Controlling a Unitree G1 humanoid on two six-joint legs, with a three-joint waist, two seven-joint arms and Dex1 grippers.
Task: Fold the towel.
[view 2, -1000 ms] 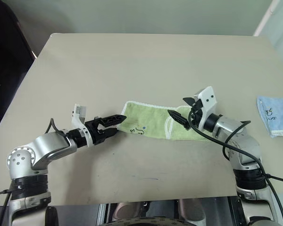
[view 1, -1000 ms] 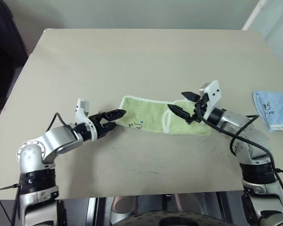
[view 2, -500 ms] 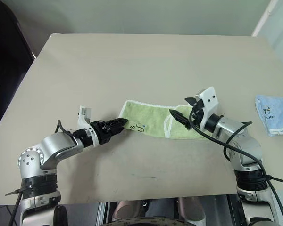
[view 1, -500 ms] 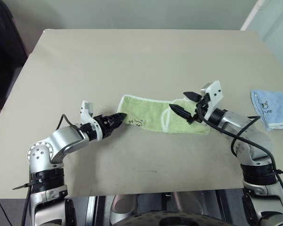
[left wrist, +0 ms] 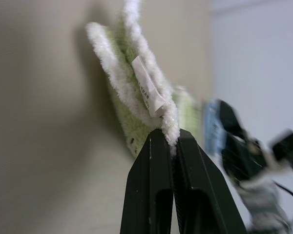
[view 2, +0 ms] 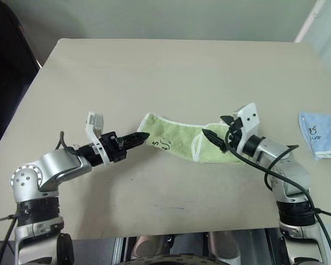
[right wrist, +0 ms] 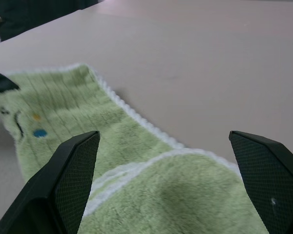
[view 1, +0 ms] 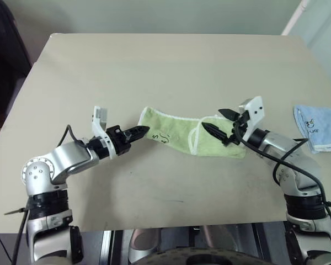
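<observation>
Right hand (right wrist: 173, 187) spread wide, over towel (right wrist: 136, 165)

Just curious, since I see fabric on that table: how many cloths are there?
2. A long light green terry towel lies mid-table between the robot's two arms, its left end pinched in the left hand. A smaller light blue cloth lies flat near the table's right edge.

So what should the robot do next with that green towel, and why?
Probably carry the pinched end across toward the far end. The left gripper is shut on the towel at its corner, lifted off the table, while the right gripper hangs open over the other end.
</observation>
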